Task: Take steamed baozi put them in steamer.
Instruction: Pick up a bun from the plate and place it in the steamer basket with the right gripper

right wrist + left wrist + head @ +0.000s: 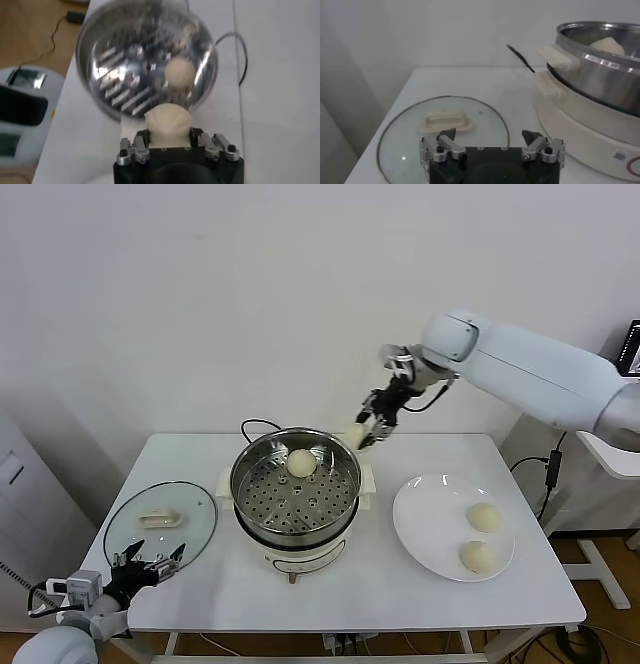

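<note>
Nearest us, our left gripper [150,564] hovers by the glass lid [160,521] at the white bench's [420,594] front left corner, fingers [445,142] spread wide and empty. White wall behind. Our right gripper [362,431] pinches a bun [169,124] above the steamer's [296,484] far rim; one bun [301,462] sits inside, two [484,517] remain on the plate [425,524].

The steamer [295,499] sits in the middle of the table [400,584]. One baozi [301,463] lies in it. The glass lid [160,522] lies to its left. The plate [425,529] on its right holds two buns [484,517]
</note>
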Motion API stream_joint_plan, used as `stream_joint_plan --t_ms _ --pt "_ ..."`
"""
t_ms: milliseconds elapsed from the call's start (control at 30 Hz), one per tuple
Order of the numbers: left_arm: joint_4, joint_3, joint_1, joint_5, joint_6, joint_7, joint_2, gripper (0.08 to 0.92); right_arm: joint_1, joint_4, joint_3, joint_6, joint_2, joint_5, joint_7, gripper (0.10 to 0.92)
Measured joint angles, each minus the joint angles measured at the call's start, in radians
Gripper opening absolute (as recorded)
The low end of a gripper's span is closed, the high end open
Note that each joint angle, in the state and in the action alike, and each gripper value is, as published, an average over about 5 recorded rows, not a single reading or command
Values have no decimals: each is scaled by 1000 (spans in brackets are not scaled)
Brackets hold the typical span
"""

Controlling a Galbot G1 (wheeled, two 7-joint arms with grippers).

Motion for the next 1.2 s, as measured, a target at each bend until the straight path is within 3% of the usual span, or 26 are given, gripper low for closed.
stream_joint_plan --t_ms 433,1200 --pt "5 6 -7 1 0 0 0 823 -68 -2 -8 -60 132 79 114 496" --pt "13 9 -8 0 -2 1 2 823 -190 -43 -6 -147 252 39 261 499"
